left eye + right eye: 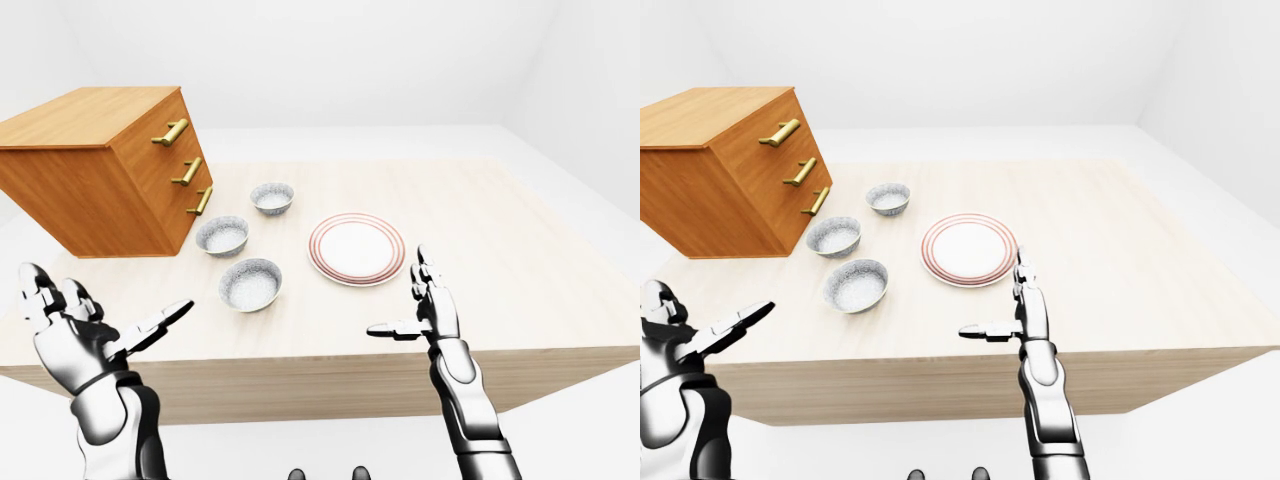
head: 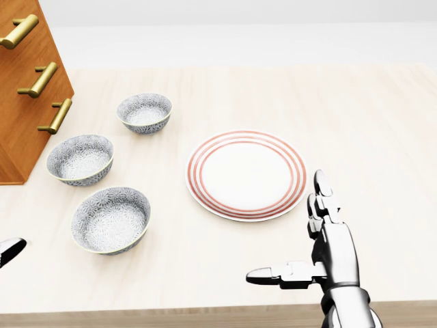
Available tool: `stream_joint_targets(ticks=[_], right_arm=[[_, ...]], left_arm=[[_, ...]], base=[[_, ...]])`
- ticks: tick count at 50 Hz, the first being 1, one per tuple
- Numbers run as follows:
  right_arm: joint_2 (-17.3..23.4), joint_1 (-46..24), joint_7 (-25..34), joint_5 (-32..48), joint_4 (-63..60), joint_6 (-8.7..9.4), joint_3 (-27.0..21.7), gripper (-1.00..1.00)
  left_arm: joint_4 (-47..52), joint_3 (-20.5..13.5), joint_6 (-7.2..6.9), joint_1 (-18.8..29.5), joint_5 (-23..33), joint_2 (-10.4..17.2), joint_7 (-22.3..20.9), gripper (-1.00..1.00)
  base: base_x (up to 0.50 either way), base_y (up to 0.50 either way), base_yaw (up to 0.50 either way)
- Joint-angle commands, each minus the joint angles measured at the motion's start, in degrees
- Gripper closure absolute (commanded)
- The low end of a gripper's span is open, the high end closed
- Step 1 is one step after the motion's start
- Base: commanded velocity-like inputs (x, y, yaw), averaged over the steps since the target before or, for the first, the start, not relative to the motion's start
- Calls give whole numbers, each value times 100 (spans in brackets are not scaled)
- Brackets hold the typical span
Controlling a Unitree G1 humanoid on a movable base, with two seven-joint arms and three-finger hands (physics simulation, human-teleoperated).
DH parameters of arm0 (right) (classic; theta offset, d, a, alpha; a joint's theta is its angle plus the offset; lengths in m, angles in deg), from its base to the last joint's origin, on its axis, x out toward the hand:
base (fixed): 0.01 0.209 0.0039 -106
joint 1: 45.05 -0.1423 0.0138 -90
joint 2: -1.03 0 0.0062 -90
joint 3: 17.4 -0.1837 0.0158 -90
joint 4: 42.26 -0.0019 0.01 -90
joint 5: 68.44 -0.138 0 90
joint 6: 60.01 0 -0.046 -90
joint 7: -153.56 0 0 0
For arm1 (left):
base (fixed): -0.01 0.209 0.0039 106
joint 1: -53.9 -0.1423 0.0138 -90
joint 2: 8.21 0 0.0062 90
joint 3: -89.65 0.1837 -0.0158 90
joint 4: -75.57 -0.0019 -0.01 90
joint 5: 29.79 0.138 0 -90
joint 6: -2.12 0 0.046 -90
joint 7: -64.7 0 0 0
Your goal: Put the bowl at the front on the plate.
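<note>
Fingers (image 2: 321, 188) splayed: left hand (image 1: 75, 345), right hand (image 1: 432, 312) | bowl (image 2: 111, 219) mouth-up, seemingly untouched

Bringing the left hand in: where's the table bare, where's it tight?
Head view. Bare: pale wooden table strip below the nearest grey patterned bowl; gap between it and the red-ringed white plate; all right of the plate. Tight: middle bowl beside the wooden drawer chest.
</note>
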Motion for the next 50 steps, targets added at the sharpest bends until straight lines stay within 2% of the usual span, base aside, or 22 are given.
stream_joint_targets(ticks=[1, 2, 4, 6, 8, 11, 12, 13, 14, 16, 18, 24, 25, 32, 34, 50], right_arm=[[19, -45, -164, 119, 79, 146, -16, -100], [17, -51, -133, 95, 89, 94, -15, -100], [19, -42, -153, 95, 105, 71, -35, -100], [13, -20, -153, 69, 32, 98, -41, -100], [8, -5, -172, 95, -33, 141, -23, -100], [21, -60, -243, 158, 99, 173, -43, -100], [16, -39, -277, 188, 4, 252, -35, -100], [13, -31, -274, 175, -14, 258, -38, -100], [17, -30, -276, 175, 27, 216, -44, -100], [16, -34, -289, 189, -3, 248, -38, -100], [24, -52, -269, 177, 71, 194, -44, -100], [24, -30, -299, 220, 12, 246, -38, -100], [24, -34, -293, 209, 41, 211, -45, -100], [21, -26, -266, 209, -13, 305, -31, -100], [29, -48, -251, 193, 82, 258, -46, -100], [28, -49, -251, 193, 84, 257, -47, -100]], left_arm=[[211, -1137, 0, -153, -997, -15, 702, -100], [116, -1141, 0, -141, -768, -13, 924, -100], [95, -1214, 0, -200, -1123, -6, 723, -100], [-88, -1115, 0, -208, -788, 20, 776, -100], [-186, -1139, 0, -195, -760, 53, 805, -100], [-466, -1229, 0, -101, -610, 75, 1352, -100], [-556, -1272, 0, -68, -668, 52, 1437, -100], [-539, -1180, 0, -121, -503, 61, 1437, -100], [-543, -1200, 0, -127, -592, 42, 1437, -100], [-693, -1193, 0, -108, -651, 79, 1437, -100], [-810, -1156, 0, -83, -539, 111, 1437, -100], [-939, -1095, 0, -100, -693, 168, 1437, -100], [-907, -1103, 0, -115, -712, 166, 1437, -100], [-269, -1197, 0, -317, -702, 19, 1437, -100], [-260, -1213, 0, -303, -689, -2, 1437, -100], [-252, -1247, 0, -280, -651, -35, 1437, -100]], base=[[0, 0, 0], [0, 0, 0], [0, 0, 0], [0, 0, 0], [0, 0, 0], [0, 0, 0], [0, 0, 0], [0, 0, 0], [0, 0, 0], [0, 0, 0], [0, 0, 0], [0, 0, 0], [0, 0, 0], [0, 0, 0], [0, 0, 0], [0, 0, 0]])
